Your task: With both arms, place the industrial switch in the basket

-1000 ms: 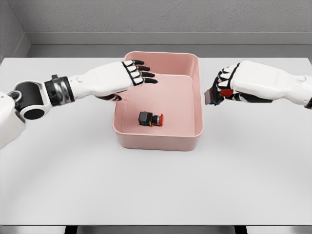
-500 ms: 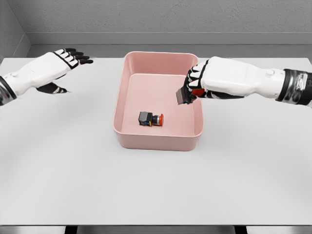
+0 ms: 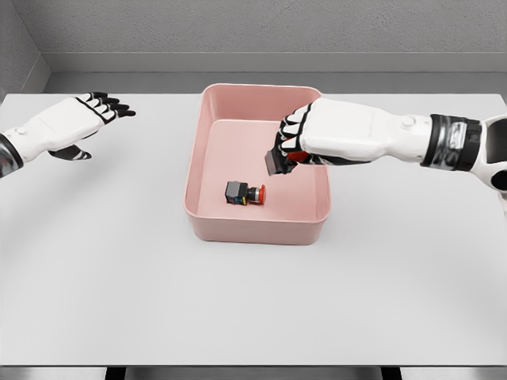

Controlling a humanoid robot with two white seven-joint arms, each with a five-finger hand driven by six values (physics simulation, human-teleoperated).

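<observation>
Over the basket [image 3: 207, 150], right hand [image 3: 297, 142] grips a switch [image 3: 278, 161]; left hand [image 3: 75, 120] hovers flat, fingers released.

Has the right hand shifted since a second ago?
Yes. The right hand, shut on an industrial switch, moved leftward from outside the pink basket's right wall to above its interior, near the switch already lying there.
</observation>
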